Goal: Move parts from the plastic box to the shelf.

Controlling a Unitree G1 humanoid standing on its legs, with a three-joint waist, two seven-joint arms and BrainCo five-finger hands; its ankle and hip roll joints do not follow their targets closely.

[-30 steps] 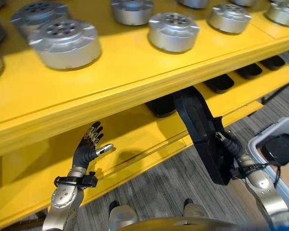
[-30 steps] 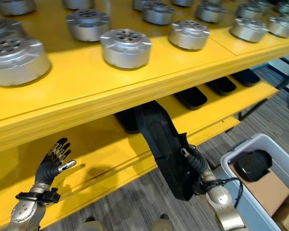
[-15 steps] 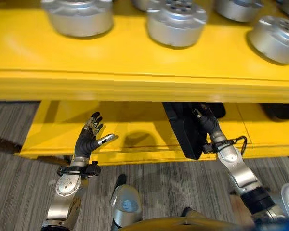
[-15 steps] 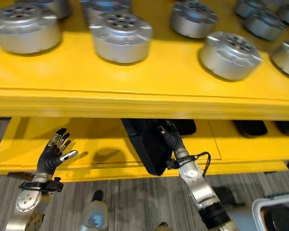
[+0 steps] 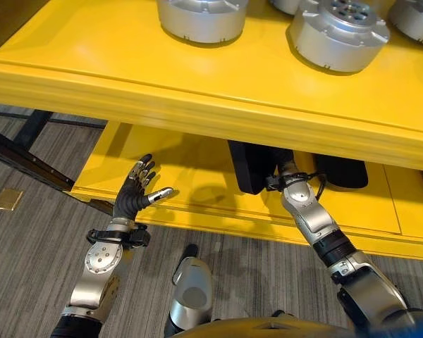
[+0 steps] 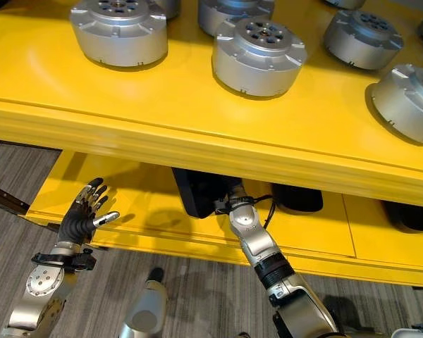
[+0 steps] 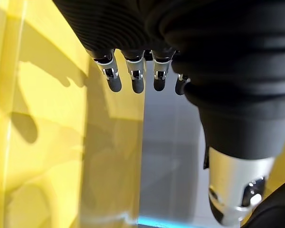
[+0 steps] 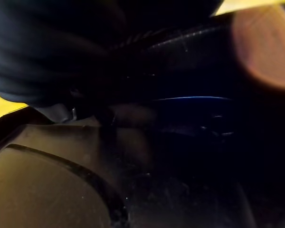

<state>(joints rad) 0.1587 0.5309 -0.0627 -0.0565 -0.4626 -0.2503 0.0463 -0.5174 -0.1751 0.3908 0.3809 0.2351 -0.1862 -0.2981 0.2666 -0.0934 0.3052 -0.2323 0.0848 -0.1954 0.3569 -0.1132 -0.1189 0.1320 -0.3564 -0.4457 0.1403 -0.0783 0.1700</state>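
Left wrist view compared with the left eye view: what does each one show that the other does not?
The left wrist view gives the left hand's fingers from very close, hanging straight and holding nothing. The left eye view gives the silver round parts on the upper shelf and the right arm holding the black part over the lower shelf, fingers hidden under the upper shelf. Both show the left hand and yellow shelf surface.

five silver discs (image 6: 259, 46), three black parts (image 6: 197, 191)
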